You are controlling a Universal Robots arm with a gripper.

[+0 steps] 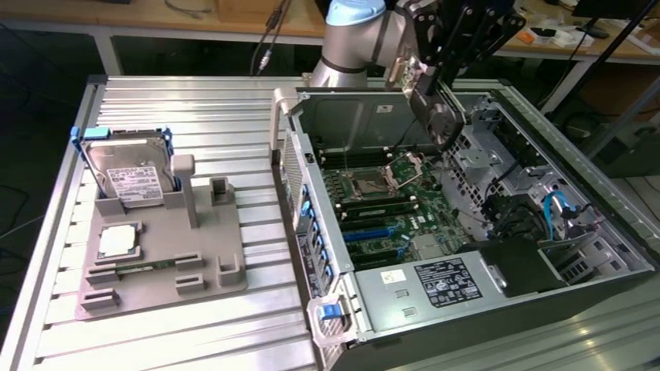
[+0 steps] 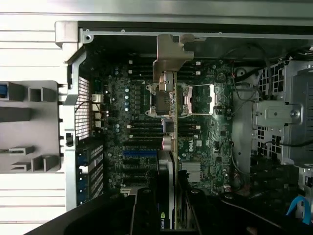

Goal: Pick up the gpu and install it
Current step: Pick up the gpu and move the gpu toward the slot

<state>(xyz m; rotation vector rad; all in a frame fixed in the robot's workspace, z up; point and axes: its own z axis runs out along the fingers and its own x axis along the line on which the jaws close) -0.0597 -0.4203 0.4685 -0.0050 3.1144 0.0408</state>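
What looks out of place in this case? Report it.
Nothing spilled or damaged. The gpu hangs edge-down in the jaws over the open case; the processor socket looks empty, its frame raised.

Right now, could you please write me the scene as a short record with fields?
tool: the tool is shut on the gpu
gpu: held in the air over the motherboard, not yet seated in a slot
computer case: the computer case lies open on the slatted table
fixture: the grey fixture sits at the exterior view's left, beside the case
on the fixture: hard drive standing in a blue frame, processor chip lying flat
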